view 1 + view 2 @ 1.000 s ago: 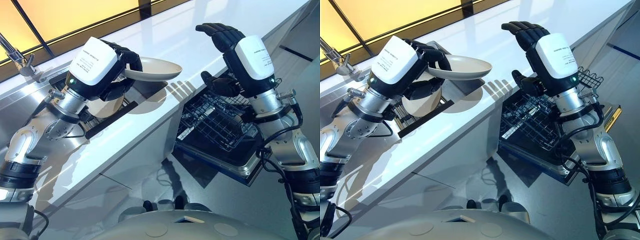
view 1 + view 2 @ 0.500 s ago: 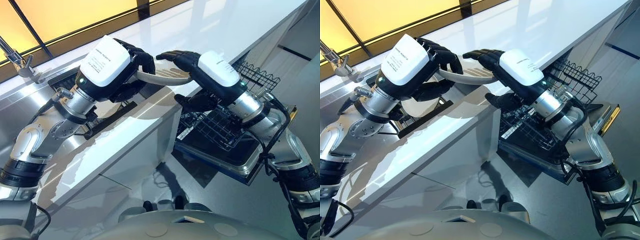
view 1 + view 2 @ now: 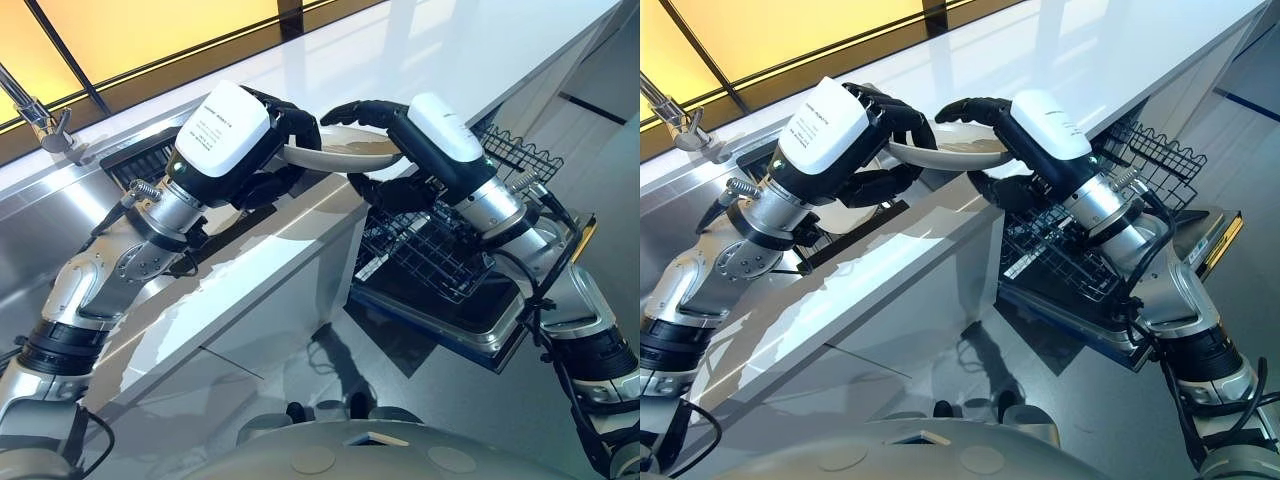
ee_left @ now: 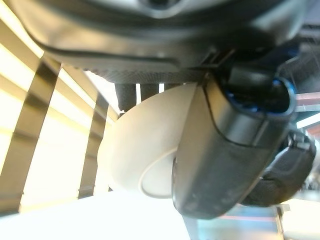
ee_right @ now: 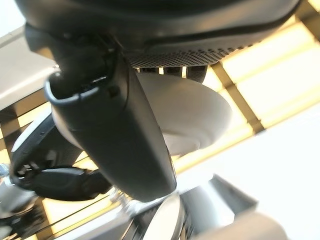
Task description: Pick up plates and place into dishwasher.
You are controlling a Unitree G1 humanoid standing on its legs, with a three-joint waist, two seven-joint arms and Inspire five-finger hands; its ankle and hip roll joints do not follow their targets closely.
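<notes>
Plate (image 3: 335, 152) is held above the white counter's (image 3: 480, 50) front edge, gripped by the left hand only, the right still open around it. Left eye view: left hand (image 3: 275, 135) curled round its near rim; right hand (image 3: 385, 125), half a second ago just reaching it, now has fingers over the top and thumb beneath. Dishwasher rack (image 3: 440, 250) sits open below. Left wrist view: thumb (image 4: 220, 150) presses the plate's underside. Right wrist view: thumb (image 5: 125, 135) likewise under the plate.
</notes>
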